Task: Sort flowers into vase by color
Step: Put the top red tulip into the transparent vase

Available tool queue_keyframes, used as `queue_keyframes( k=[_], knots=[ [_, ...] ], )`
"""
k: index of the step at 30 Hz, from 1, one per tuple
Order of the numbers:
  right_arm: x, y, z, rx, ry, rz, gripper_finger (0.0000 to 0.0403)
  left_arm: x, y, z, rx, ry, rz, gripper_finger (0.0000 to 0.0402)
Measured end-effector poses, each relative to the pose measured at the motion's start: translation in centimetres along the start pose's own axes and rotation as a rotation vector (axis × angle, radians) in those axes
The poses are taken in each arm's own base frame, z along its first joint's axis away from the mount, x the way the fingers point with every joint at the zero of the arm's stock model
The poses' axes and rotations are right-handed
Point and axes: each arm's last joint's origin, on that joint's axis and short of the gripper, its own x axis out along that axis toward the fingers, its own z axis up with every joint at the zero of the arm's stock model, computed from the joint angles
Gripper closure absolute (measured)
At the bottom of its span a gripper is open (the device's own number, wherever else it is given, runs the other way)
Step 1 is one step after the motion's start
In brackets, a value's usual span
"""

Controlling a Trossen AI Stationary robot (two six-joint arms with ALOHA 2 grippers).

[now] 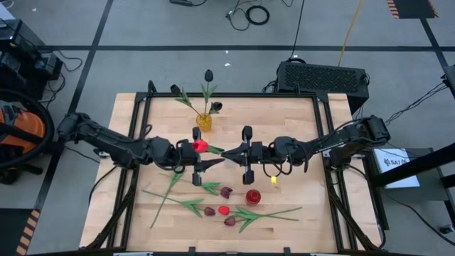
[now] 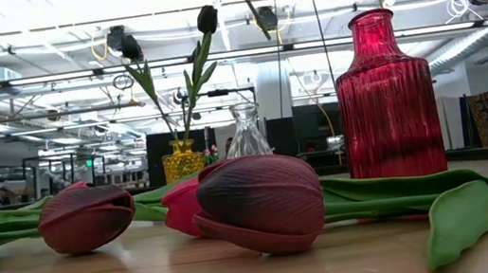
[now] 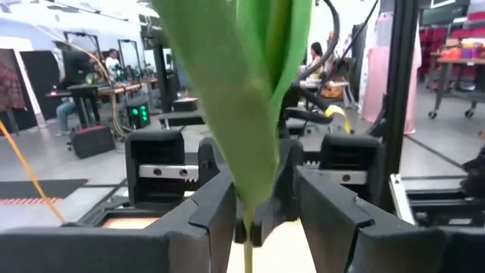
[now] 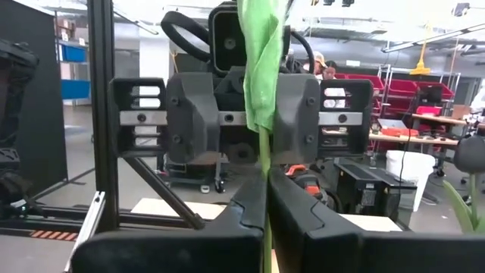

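Above table centre: one red tulip (image 1: 200,146) between two grippers.
Right gripper (image 4: 267,199): clenched on its stem.
Left gripper (image 3: 261,205): fingers spread, released.
Vases: three.
Yellow vase (image 1: 205,121): three dark tulips.

Both arms reach in from nine and three o'clock and meet nose to nose at the table's middle. The left gripper (image 1: 207,151) has its fingers (image 3: 208,220) spread apart. The right gripper (image 1: 231,151) has its fingers (image 4: 246,216) pressed together.
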Motion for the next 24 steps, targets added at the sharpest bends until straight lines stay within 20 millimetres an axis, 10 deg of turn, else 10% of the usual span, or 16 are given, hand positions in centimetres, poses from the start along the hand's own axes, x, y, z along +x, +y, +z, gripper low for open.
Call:
queue_keyframes(
  k=[12,24],
  knots=[
    [0.0,0.0,0.0,-0.011,0.005,0.0,0.0399,0.0,0.2,-0.1,0.037,0.006,0.008,0.0386],
    [-2.1,-1.4,1.0,0.031,0.24,-0.077,0.0282,0.3,1.6,-0.6,0.06,0.065,0.051,0.0383]
  ],
)
